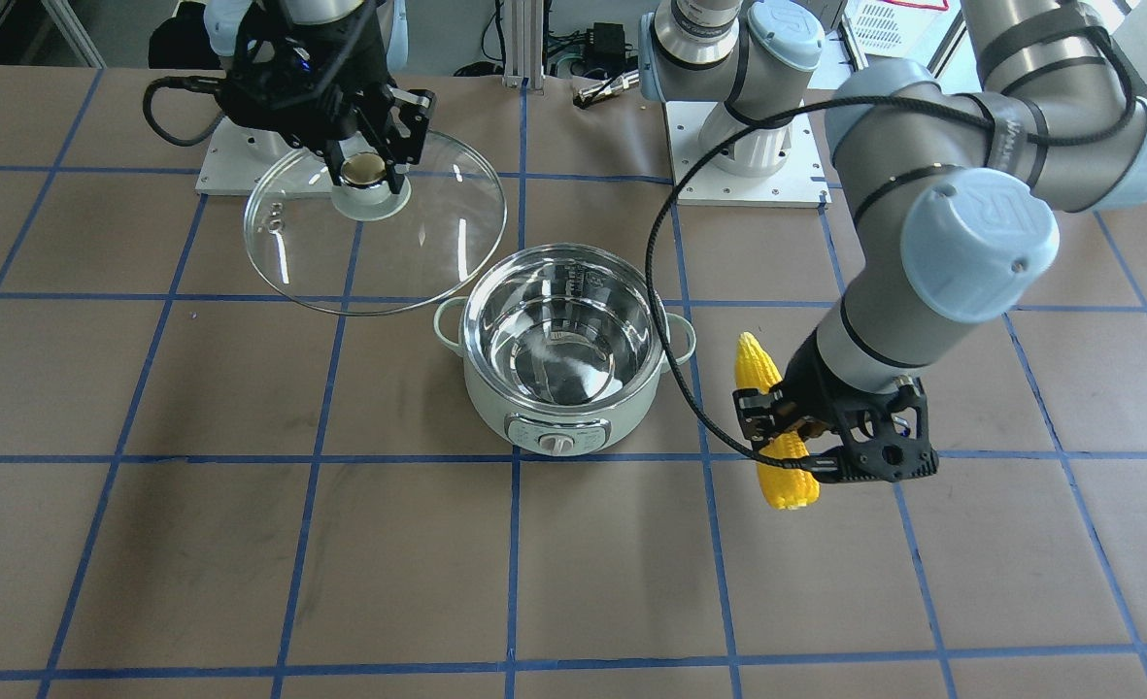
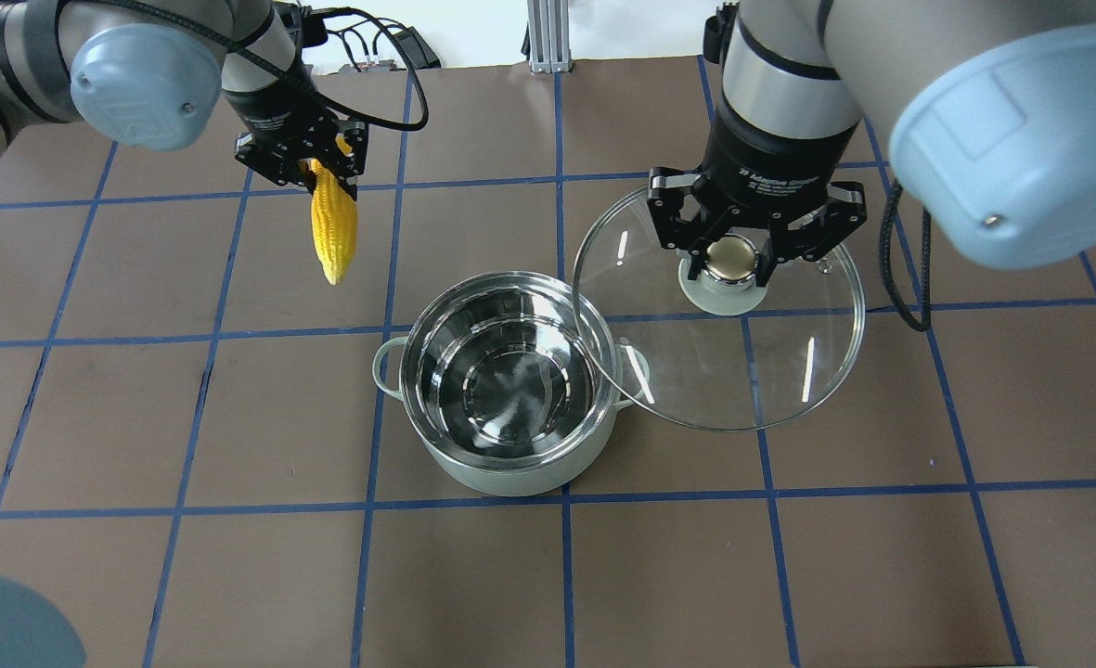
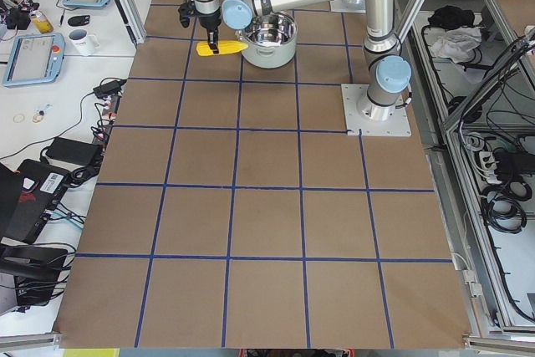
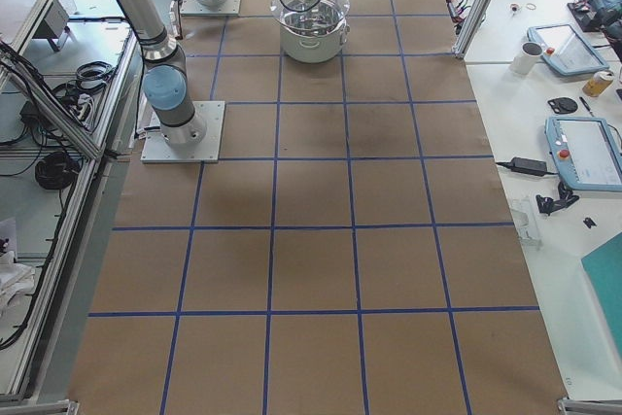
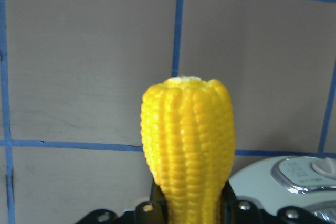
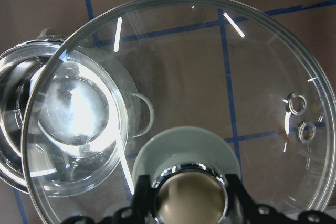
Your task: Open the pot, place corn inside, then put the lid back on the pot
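Observation:
The pot (image 2: pixel 501 478) stands open at the table's middle, its steel inside bare; it also shows in the front view (image 1: pixel 495 413). My left gripper (image 2: pixel 315 172) is shut on the corn (image 2: pixel 334 227) and holds it in the air, beside the pot and apart from it. In the front view the left gripper (image 1: pixel 792 442) grips the corn (image 1: pixel 759 369) at mid-length. My right gripper (image 2: pixel 741 260) is shut on the knob (image 2: pixel 731 262) of the lid (image 2: pixel 770 362), held above the table beside the pot. The lid's edge overlaps the pot's rim in the overhead view.
The left arm's black cable (image 1: pixel 675 320) hangs well away from the pot's side handle. The arms' white base plates (image 1: pixel 743 165) sit at the robot's side of the table. The brown table top carries a blue tape grid (image 2: pixel 561 501).

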